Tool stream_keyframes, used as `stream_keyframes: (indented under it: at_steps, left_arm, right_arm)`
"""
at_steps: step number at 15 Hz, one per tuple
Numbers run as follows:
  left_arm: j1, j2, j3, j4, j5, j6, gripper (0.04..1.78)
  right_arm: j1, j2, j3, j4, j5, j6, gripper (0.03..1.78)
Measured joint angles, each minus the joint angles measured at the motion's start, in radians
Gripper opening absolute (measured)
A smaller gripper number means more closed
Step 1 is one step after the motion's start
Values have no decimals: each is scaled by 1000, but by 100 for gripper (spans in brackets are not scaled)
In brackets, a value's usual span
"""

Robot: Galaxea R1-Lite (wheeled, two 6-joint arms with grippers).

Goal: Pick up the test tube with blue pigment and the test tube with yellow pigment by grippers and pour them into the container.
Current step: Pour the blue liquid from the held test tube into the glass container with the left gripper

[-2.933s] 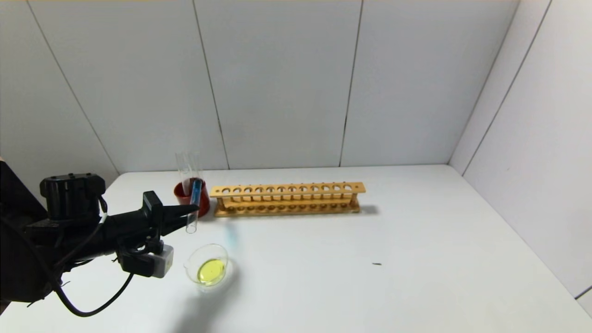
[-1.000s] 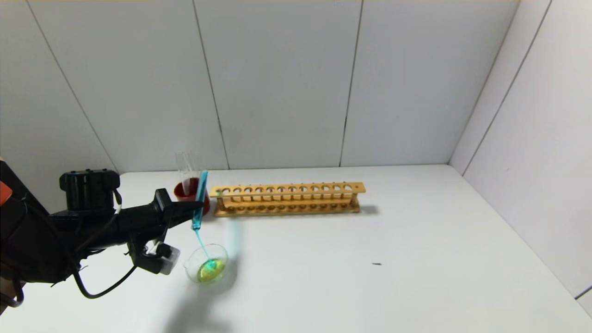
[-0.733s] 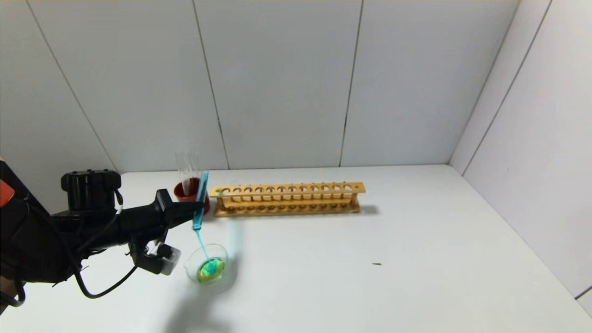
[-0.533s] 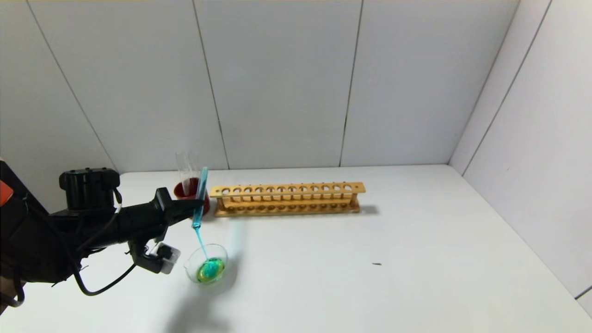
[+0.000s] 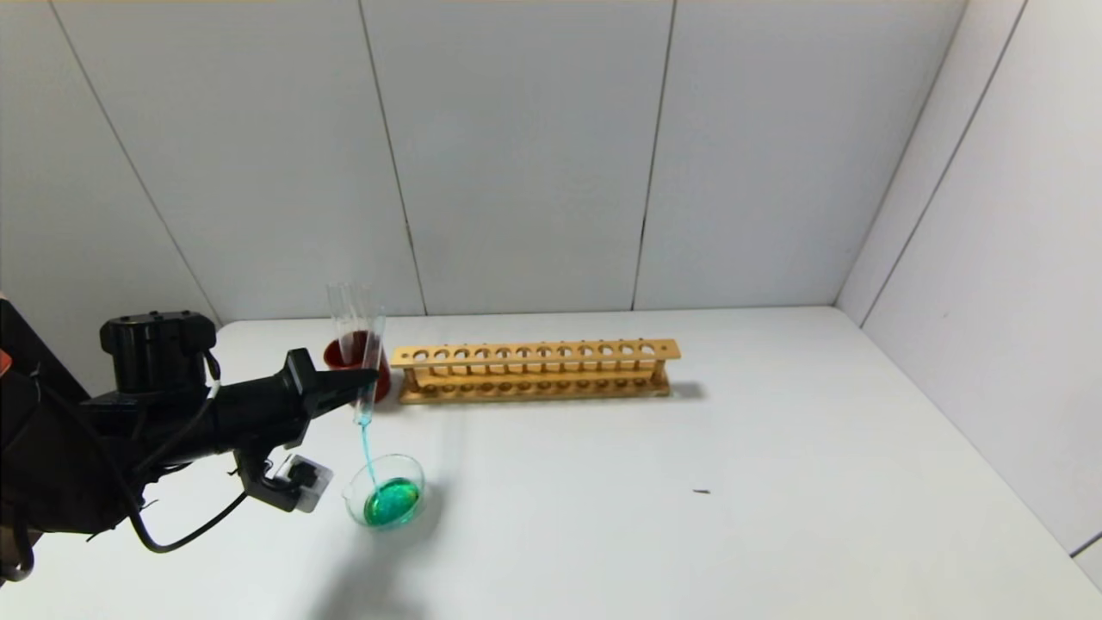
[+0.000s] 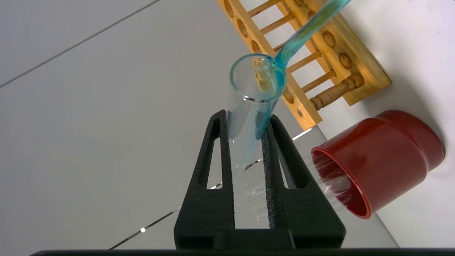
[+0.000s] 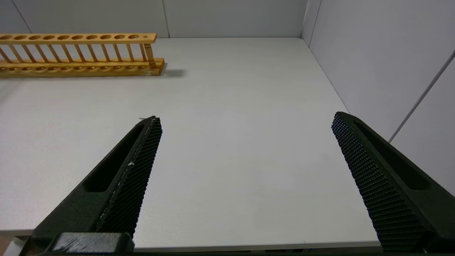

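L gripper (image 5: 366, 376), black w/ pointed textured jaws, is clamped on the test tube with blue pigment (image 5: 368, 379) at mid-length, above the table's left side, in front of the red cup (image 5: 355, 360). Tube is slim clear glass, held inverted w/ a slight tilt, mouth down. In the left wrist view the gripper (image 6: 249, 121) pinches the tube (image 6: 250, 106) from both sides; round rim tinted teal, a little liquid left along one inner wall. Upper part of the tube looks nearly drained.

A thin teal stream (image 5: 367, 452) runs from the mouth down into the container (image 5: 385, 492), a small low clear glass dish w/ pouring lip, sitting on the white table (image 5: 689, 482) just below & near the gripper. Liquid in the dish is green.

Red cup is opaque, smooth, cylindrical; colourless clear tubes (image 5: 346, 319) stand in it. Beside it, to the right, a long wooden rack (image 5: 534, 370), two tiers, row of round holes, turned posts at the ends; also seen in the right wrist view (image 7: 78, 55).

R gripper (image 7: 245, 122): jaws spread wide, holding nothing, cross-hatched pads, over the table's right portion well apart from the rack.
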Motion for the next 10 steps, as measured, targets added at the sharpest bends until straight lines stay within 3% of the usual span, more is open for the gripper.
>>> stream_keyframes:
  at_steps: [10]
  left_arm:
    - [-4,-9,47,-59,9,87,30]
  right_arm:
    - [0,0,0,0,0,0,175]
